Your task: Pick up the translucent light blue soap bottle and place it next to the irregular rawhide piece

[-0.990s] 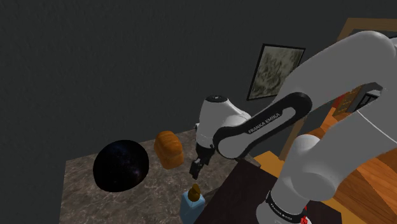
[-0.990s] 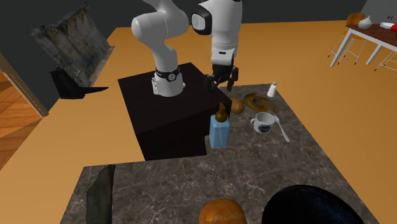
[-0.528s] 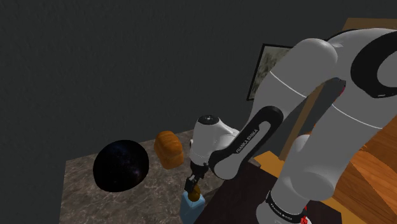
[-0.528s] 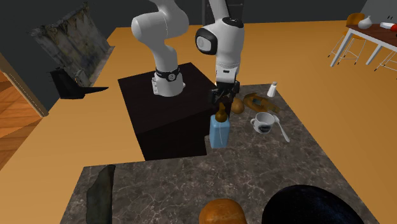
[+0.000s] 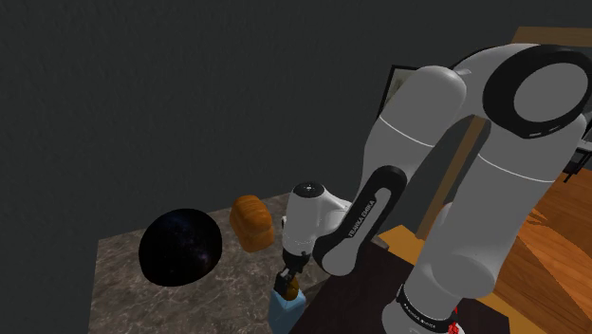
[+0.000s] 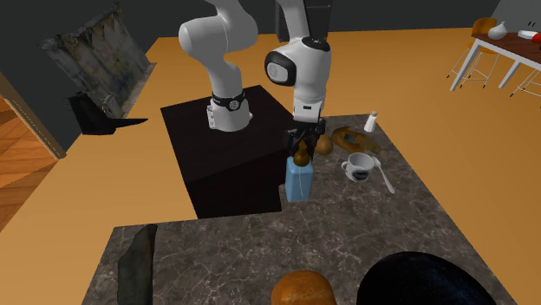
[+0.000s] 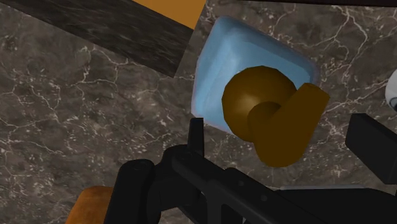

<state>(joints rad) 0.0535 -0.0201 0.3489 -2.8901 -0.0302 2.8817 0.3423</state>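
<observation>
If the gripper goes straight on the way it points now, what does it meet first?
The gripper would likely meet the brown pump atop the blue bottle; the pump sits between its open jaws.

Shoulder view behind stand [image 5: 365, 285], second seemingly opposite

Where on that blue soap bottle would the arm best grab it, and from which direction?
Probably the brown pump top, from straight above: the soap bottle stands upright close beside the dark stand, which crowds a sideways approach. The open end effector straddles the pump.
</observation>
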